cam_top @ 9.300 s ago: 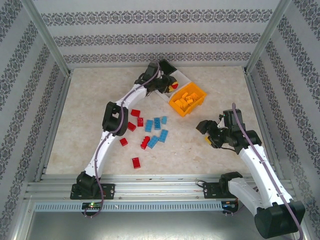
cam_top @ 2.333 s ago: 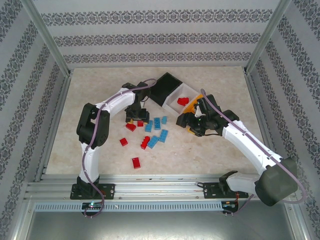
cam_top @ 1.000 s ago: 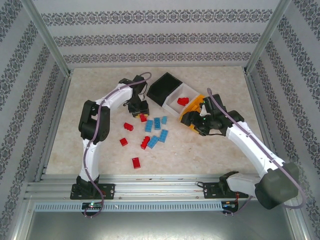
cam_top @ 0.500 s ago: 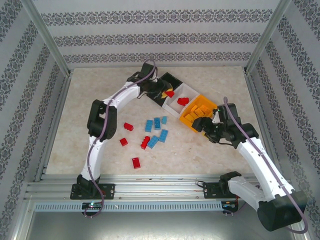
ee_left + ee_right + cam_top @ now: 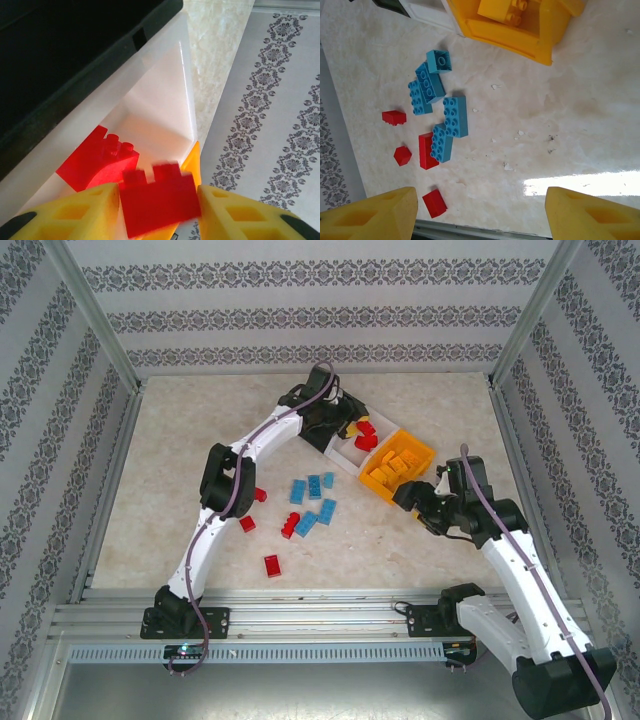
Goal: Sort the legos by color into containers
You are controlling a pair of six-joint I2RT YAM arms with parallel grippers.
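Red brick (image 5: 157,200) coming loose between the yellow foam pads (image 5: 82,210) of the left gripper (image 5: 352,427), jaws opening to let it go. It's dropping into the white bin (image 5: 160,95), where another red lego (image 5: 97,162) sits on the floor, partly tucked behind the left-hand pad. The released brick looks smeary and its bottom edge is just inside the frame. Black bin (image 5: 70,45) sits right against the white one, insides too dark to read.

Right gripper (image 5: 480,215) is wide open with nothing between the pads. It hovers over bare table (image 5: 560,125) near the orange bin (image 5: 520,37), which is chopped off at the top of the wrist view with a few orange bricks (image 5: 505,12) showing. Blue legos (image 5: 437,100) and loose red legos (image 5: 424,155) lie bunched toward the middle of the table.
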